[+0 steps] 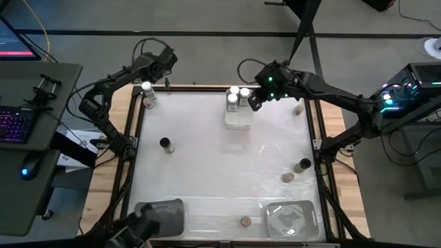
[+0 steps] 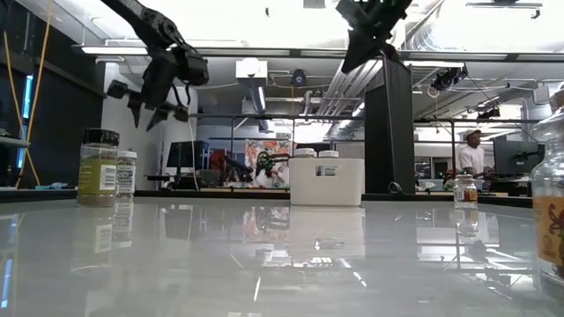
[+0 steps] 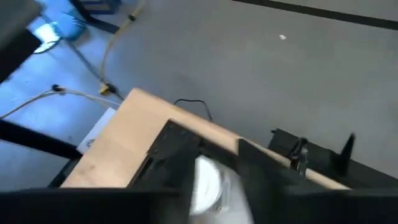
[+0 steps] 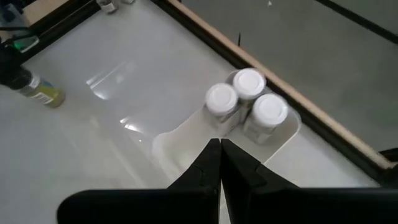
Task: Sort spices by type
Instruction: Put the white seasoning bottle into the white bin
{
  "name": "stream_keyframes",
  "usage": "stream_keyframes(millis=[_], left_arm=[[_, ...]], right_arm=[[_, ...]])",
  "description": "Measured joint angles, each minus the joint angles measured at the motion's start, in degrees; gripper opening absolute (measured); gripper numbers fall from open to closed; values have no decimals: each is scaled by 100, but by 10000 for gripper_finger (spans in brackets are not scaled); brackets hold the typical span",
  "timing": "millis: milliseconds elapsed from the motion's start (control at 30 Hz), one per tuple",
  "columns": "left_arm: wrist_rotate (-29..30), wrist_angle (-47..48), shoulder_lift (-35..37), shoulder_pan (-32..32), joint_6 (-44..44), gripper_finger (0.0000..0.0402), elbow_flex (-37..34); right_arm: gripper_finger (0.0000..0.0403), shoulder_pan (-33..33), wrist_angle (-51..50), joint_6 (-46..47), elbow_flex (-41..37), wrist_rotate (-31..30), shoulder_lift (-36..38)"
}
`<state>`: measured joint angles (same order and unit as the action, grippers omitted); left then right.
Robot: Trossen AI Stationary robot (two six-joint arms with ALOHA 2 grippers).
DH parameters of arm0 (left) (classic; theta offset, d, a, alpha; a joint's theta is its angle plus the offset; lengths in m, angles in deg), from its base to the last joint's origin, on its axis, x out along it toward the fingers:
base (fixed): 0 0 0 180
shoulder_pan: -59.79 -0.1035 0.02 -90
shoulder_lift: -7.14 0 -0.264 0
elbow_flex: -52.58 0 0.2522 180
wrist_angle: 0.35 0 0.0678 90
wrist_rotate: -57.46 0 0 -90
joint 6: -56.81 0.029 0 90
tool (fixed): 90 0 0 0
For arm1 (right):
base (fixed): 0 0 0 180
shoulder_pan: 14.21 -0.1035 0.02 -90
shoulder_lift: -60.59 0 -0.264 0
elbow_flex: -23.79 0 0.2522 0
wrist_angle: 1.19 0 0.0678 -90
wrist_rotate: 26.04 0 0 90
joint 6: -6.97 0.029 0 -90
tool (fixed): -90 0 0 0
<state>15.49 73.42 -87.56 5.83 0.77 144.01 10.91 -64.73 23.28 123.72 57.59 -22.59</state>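
My left gripper (image 1: 149,84) hangs open over the far left corner, raised above a white-topped jar (image 3: 208,183) that stands on the table (image 2: 126,172). In the left wrist view its fingers show on either side of the jar's top, clear of it. My right gripper (image 4: 219,144) is shut and empty, hovering just right of the white tray (image 1: 239,120) at the far middle. Three white-topped jars (image 4: 249,84) stand in that tray. A black-topped jar (image 1: 165,143) stands left of centre.
A black-topped jar (image 1: 304,164) and a brown-topped one (image 1: 288,176) stand at the right. Other brown-topped jars sit at the far right (image 1: 298,108) and the near edge (image 1: 244,221). A dark tray (image 1: 162,213) and a clear tray (image 1: 293,217) lie along the near edge.
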Motion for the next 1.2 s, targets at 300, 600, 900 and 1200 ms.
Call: stream_keyframes(millis=[300, 600, 900, 1200], left_arm=[[892, 1211, 82, 1103, -2559, 3, -197], [357, 674, 89, 858, -2793, 0, -1119], [515, -288, 89, 233, -1676, 0, -1139], [349, -337, 89, 103, -1415, 0, -1187]], right_arm=[[0, 1035, 86, -847, 0, 1444, 0], [0, 1278, 95, -1211, 0, 2042, 0], [0, 1276, 25, -1042, 0, 2052, 0], [0, 1273, 72, -840, 0, 2052, 0]])
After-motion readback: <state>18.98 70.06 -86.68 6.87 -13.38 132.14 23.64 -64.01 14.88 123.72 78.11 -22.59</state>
